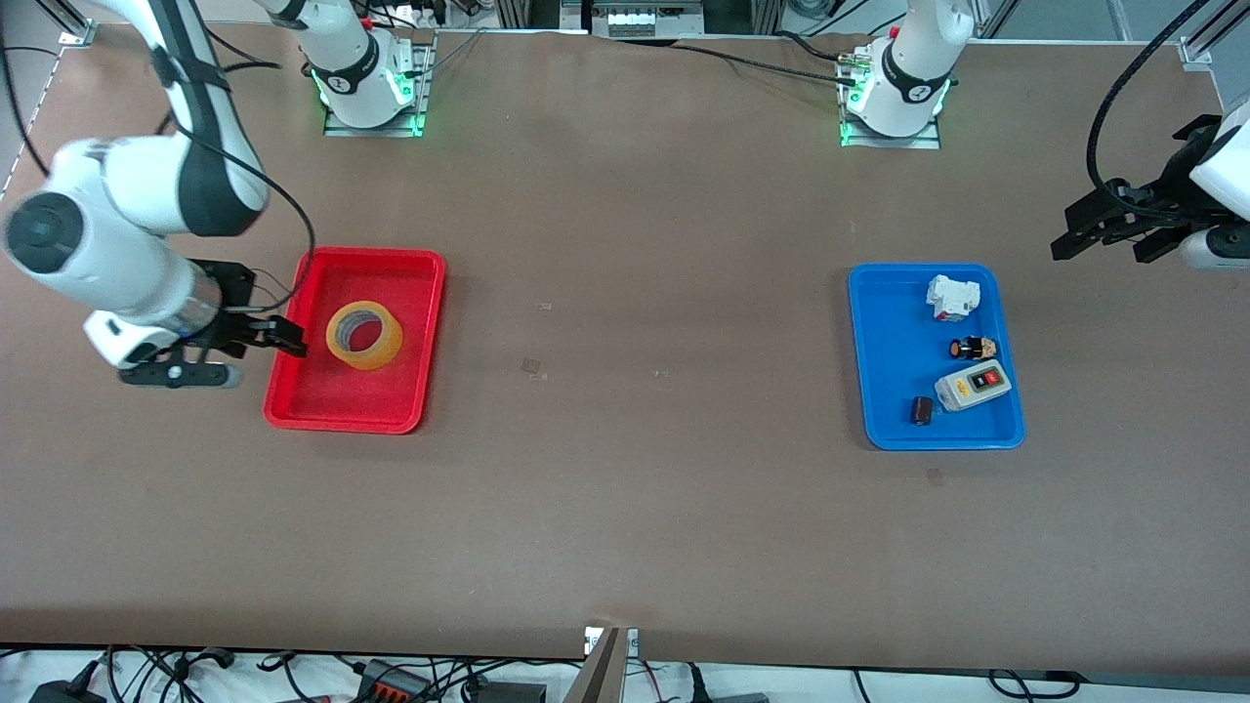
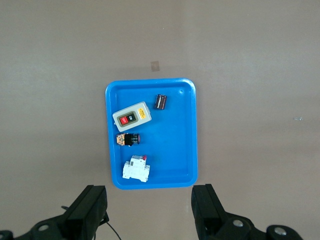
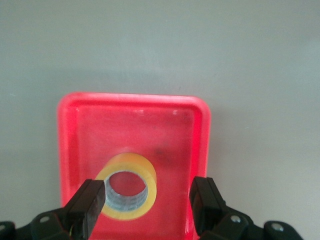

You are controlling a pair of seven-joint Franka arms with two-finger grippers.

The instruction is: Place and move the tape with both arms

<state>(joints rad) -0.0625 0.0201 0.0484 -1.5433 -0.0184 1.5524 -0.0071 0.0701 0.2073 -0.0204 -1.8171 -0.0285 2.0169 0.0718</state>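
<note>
Ring-shaped roll of translucent yellow packing tape lies flat in the red plastic tray, toward the right arm's end. Right gripper hangs over the tray's edge, fingers spread, holding nothing. Left gripper, spread too, waits over bare table by the blue plastic tray. Risk: a finger could clip the tape or rim if lowered and shift it.

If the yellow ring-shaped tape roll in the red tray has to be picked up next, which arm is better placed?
Right. The right gripper hangs open at the red plastic tray's edge beside the yellow translucent tape roll. The left gripper waits open off the blue tray at the left arm's end.
</note>
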